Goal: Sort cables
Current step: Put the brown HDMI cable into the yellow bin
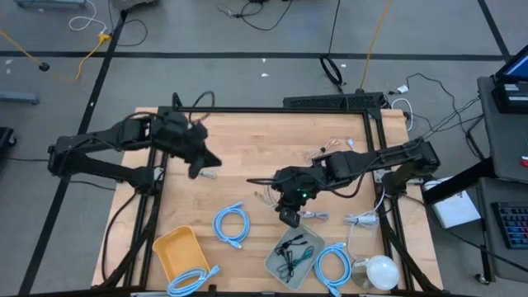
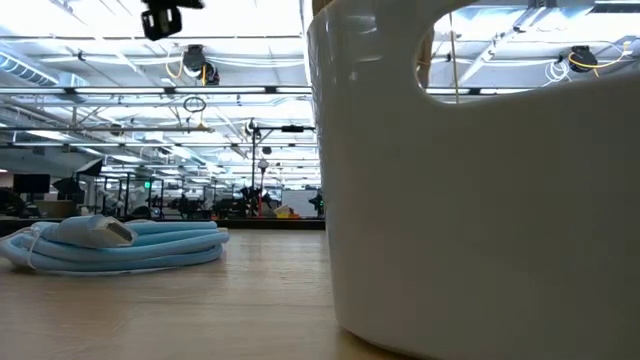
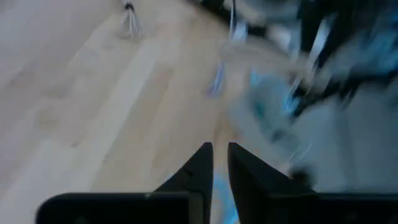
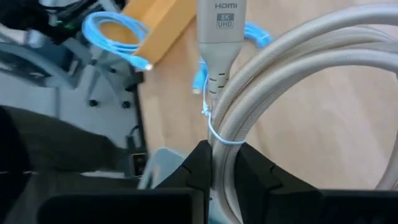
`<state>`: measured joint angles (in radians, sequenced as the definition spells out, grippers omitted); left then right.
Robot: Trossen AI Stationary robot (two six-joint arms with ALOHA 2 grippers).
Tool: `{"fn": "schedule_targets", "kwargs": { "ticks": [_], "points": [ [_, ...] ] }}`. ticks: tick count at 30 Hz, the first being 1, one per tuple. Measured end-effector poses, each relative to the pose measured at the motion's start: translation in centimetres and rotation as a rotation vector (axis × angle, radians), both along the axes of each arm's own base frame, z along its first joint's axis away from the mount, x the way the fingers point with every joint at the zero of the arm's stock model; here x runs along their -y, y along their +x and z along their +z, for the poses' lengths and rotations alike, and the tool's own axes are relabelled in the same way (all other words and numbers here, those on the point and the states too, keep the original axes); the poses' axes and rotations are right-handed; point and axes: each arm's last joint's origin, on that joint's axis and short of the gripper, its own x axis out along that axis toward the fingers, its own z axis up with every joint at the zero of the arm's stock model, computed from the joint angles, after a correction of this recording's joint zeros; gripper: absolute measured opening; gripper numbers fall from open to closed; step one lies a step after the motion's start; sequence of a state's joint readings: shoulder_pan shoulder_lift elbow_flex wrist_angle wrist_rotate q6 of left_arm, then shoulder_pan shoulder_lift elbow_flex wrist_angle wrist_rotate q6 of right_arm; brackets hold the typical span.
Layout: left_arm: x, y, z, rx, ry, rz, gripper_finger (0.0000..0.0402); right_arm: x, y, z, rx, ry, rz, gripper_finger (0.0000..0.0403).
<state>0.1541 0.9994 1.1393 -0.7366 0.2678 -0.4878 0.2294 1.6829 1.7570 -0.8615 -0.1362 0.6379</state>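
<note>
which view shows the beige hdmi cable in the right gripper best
The right wrist view: the beige HDMI cable fills it, coil and printed plug clear, pinched by the right gripper. In the high view it is a small pale bundle under that gripper. The low and left wrist views do not show it.

A robotics lab or industrial test hall, plainly: the low view looks across the wooden table [image 2: 200, 300] into a long open room under rows of ceiling lights [image 2: 120, 60] and exposed trusses. From above, a grey floor [image 1: 247, 74] marked with black tape lines [image 1: 206, 55], loose cords [image 1: 371, 33] trailing, and a keyboard [image 1: 513, 224] at a workstation beside the rig.
</note>
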Motion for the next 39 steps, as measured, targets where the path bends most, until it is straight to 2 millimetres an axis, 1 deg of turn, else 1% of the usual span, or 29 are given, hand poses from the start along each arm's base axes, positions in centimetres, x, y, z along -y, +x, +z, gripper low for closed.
{"fn": "schedule_targets", "kwargs": {
  "ticks": [2, 4, 5, 7, 10, 14, 17, 21, 24, 26, 33, 36, 39],
  "points": [
    [-0.5, 1.0, 0.5, 0.078, -0.133, 0.037, 0.0073, 0.3, -0.2, -0.2, -0.024, -0.048, -0.021, 0.0035],
    [-0.9, 2.3, 0.9, 0.192, -0.27, 0.002, 0.0088, 0.5, -0.4, -0.5, -0.047, -0.106, -0.043, 0.0035],
    [-1.0, 3.0, 0.8, 0.223, -0.342, -0.014, 0.0096, 0.7, -0.4, -0.5, -0.044, -0.135, -0.055, 0.0035],
    [-1.2, 4.7, 0.1, 0.255, -0.466, -0.048, 0.0111, 0.9, -0.4, -0.5, -0.035, -0.202, -0.092, 0.0035],
    [-1.5, 6.6, -1.5, 0.224, -0.573, -0.057, 0.0133, 1.3, -0.4, -0.5, -0.028, -0.28, -0.151, 0.0035],
    [-1.9, 8.2, -3.3, 0.167, -0.597, -0.038, 0.0157, 1.8, -0.3, -0.5, -0.03, -0.3, -0.176, 0.0035],
    [-2.6, 9.3, -4.0, 0.181, -0.613, -0.013, 0.0169, 1.8, -0.3, -0.6, -0.03, -0.3, -0.178, 0.0035],
    [-3.7, 10.3, -5.2, 0.156, -0.634, 0.033, 0.0179, 1.5, -0.4, -0.5, -0.025, -0.298, -0.172, 0.0035],
    [-4.5, 11.1, -6.1, 0.151, -0.647, 0.035, 0.0179, 1.4, -0.3, -0.5, -0.022, -0.297, -0.17, 0.0035],
    [-4.8, 11.6, -6.3, 0.162, -0.668, 0.027, 0.0177, 1.4, -0.3, -0.5, -0.022, -0.298, -0.17, 0.0035],
    [-5.1, 13.1, -6.2, 0.262, -0.75, -0.017, 0.0178, 1.5, -0.3, -0.5, -0.018, -0.308, -0.155, 0.0035],
    [-4.9, 13.2, -6.4, 0.238, -0.751, -0.021, 0.0172, 1.6, -0.2, -0.5, -0.014, -0.303, -0.154, 0.0035],
    [-4.7, 13.0, -7.2, 0.164, -0.726, -0.018, 0.0168, 1.5, -0.2, -0.5, -0.01, -0.301, -0.152, 0.0035]
  ]
}}
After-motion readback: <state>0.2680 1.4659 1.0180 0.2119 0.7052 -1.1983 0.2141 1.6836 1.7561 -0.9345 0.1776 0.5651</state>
